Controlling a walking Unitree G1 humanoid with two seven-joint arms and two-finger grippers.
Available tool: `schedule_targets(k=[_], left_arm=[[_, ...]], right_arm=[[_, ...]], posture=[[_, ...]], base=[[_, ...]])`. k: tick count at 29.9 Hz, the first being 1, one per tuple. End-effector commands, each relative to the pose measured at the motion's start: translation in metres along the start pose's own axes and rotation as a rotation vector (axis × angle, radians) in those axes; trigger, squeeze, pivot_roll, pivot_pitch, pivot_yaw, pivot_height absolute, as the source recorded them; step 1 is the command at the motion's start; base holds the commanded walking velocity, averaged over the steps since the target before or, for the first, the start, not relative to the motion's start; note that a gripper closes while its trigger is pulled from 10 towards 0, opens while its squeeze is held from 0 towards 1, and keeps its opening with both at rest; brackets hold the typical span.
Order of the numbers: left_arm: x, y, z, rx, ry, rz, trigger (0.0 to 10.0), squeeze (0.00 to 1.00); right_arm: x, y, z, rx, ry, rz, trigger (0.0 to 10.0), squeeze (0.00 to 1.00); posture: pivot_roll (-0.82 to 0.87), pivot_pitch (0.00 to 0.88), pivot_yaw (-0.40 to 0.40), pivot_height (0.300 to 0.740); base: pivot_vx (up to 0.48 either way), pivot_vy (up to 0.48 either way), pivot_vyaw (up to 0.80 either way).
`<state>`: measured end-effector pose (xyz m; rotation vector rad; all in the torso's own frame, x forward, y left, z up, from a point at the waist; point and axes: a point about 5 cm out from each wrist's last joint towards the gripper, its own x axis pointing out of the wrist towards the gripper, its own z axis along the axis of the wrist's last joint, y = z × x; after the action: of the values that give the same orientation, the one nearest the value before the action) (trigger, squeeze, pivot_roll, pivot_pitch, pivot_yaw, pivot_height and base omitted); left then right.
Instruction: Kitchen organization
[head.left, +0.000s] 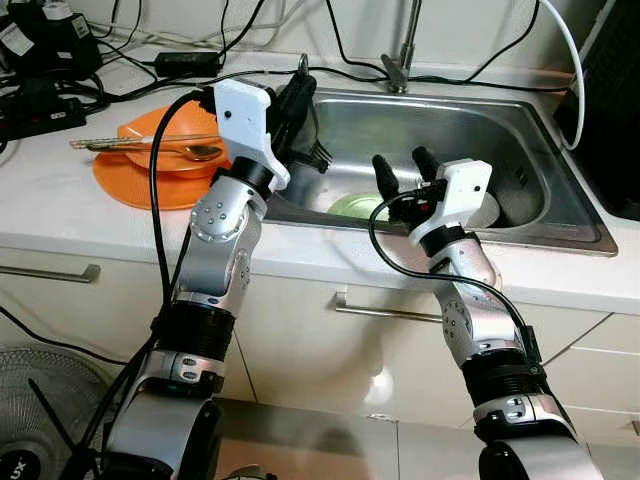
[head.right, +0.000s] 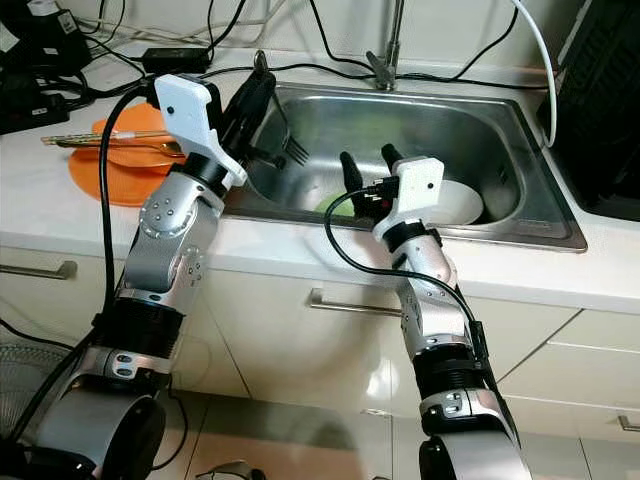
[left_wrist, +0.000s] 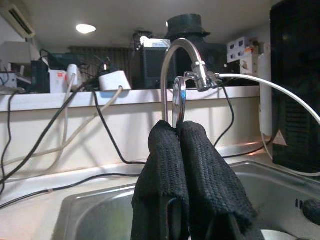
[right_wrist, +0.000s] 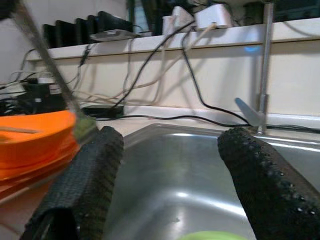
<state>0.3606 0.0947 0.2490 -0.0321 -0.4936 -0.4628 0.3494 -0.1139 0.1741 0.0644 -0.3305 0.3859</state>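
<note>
Steel: the fork (head.left: 318, 152) hangs prongs down over the sink's (head.left: 560, 215) left rim, its handle pinched in the left tool (left_wrist: 181, 150), whose fingers are pressed together on it.
Right tool (head.left: 400, 170): fingers spread wide with nothing between them, hovering over the sink's near edge, at about 4 o'clock from the fork.
Orange plates (head.left: 125, 180): stacked on the counter (head.left: 50, 215) at 9 o'clock from the fork, with chopsticks (head.left: 110, 143) and a spoon (head.left: 190, 151) lying across the top one.
In the sink: a green dish (head.left: 352, 206) and a white bowl (head.left: 486, 212) sit on the bottom, partly hidden behind the right tool.
How the fork handles: I'd judge it light, stiff and slick; the thin handle could twist or slide in a pinch, so a grip around mid-handle seems safest.
Edges: the sink's raised rim lies just below the prongs, and the tap (head.left: 400, 60) stands at about 1 to 2 o'clock from the fork, at the back.
Open room: a clear path seems to run toward 9 o'clock above the plates; cables (head.left: 130, 55) crowd the counter's far side, so low sweeps there risk snagging.
</note>
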Motion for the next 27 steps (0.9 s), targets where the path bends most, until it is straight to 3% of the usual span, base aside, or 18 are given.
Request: schedule_targets(k=[1, 2, 15, 27], left_arm=[[0.005, -0.002, 0.006, 0.010, -0.024, -0.021, 10.0, 0.00], [0.005, -0.002, 0.006, 0.011, -0.021, -0.026, 10.0, 0.00], [0.006, -0.015, 0.002, 0.004, -0.007, -0.112, 10.0, 0.00], [0.003, -0.036, -0.003, -0.024, 0.022, -0.239, 10.0, 0.00]], right_arm=[[0.004, 0.007, 0.006, -0.008, -0.014, 0.054, 10.0, 0.55], [0.004, 0.009, 0.005, -0.002, -0.012, 0.069, 10.0, 0.00], [0.000, 0.013, 0.007, 0.008, -0.023, 0.092, 10.0, 0.00], [-0.001, 0.015, 0.006, 0.014, -0.026, 0.081, 10.0, 0.00]], posture=[[0.02, 0.000, 0.024, 0.740], [0.02, 0.000, 0.023, 0.740], [0.02, 0.000, 0.035, 0.740], [0.01, 0.000, 0.046, 0.740]], base=[[0.000, 0.000, 0.00], [0.000, 0.000, 0.00], [0.000, 0.000, 0.00], [0.000, 0.000, 0.00]])
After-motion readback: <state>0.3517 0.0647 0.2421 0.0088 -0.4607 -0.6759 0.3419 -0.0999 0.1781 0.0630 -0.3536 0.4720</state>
